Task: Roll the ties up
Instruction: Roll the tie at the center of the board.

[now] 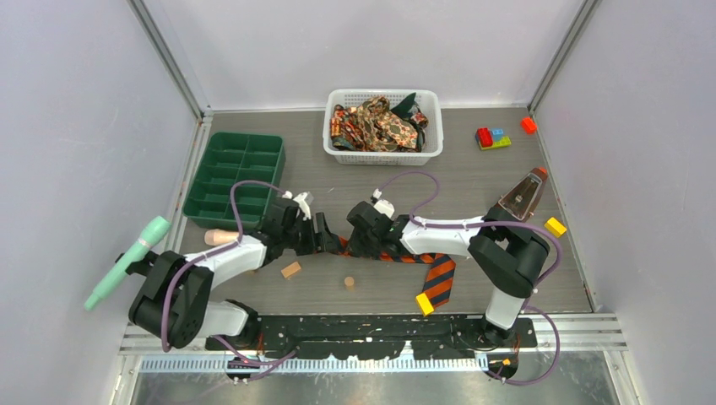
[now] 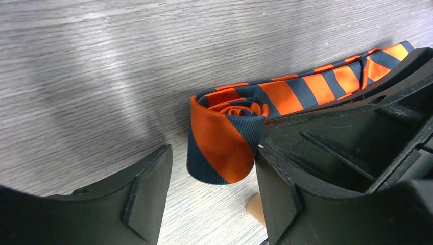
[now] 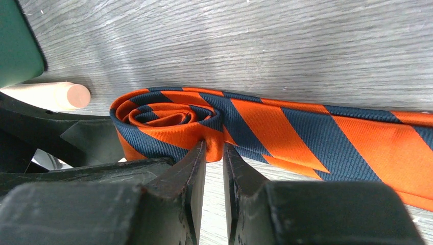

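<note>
The orange-and-dark striped tie [image 1: 437,278] lies on the table between the arms. Its left end is wound into a small roll [image 2: 224,143], which also shows in the right wrist view [image 3: 163,120]. My left gripper [image 2: 212,163] is open, with the roll standing between its fingers and touching the right one. My right gripper [image 3: 214,153] is shut on a fold of the roll's outer layer. The two grippers meet at the roll [image 1: 342,243]. The paisley and dark green ties [image 1: 380,125] lie heaped in the white basket [image 1: 338,153].
A green divided tray [image 1: 236,173] stands at the back left. A wooden peg [image 1: 221,238], a wooden block [image 1: 291,270] and a short cylinder [image 1: 349,283] lie near the left gripper. Yellow blocks [image 1: 425,304] [image 1: 555,226], toy bricks [image 1: 492,137] and a brown pointed object [image 1: 523,196] are on the right.
</note>
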`<action>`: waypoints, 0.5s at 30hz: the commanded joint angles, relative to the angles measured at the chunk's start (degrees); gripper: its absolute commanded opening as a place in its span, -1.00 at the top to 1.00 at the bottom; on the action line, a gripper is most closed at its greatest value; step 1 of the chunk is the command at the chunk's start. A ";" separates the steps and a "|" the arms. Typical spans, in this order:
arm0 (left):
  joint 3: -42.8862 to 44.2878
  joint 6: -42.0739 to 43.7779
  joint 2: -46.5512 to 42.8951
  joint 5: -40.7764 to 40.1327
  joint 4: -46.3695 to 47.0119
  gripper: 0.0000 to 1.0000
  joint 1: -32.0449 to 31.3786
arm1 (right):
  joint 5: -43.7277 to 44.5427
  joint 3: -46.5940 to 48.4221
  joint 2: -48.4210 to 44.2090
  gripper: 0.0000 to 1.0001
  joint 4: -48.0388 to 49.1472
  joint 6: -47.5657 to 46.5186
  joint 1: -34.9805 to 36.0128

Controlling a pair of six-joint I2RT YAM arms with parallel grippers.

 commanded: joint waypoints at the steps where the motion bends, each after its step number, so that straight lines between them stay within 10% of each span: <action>1: 0.17 0.91 1.11 1.75 4.76 -0.25 -0.85 | 0.97 -0.07 0.50 0.51 0.25 0.17 -0.33; 15: 2.07 2.44 3.80 -1.05 5.13 -0.05 -0.96 | -0.55 0.07 1.26 0.51 0.71 -0.11 -0.42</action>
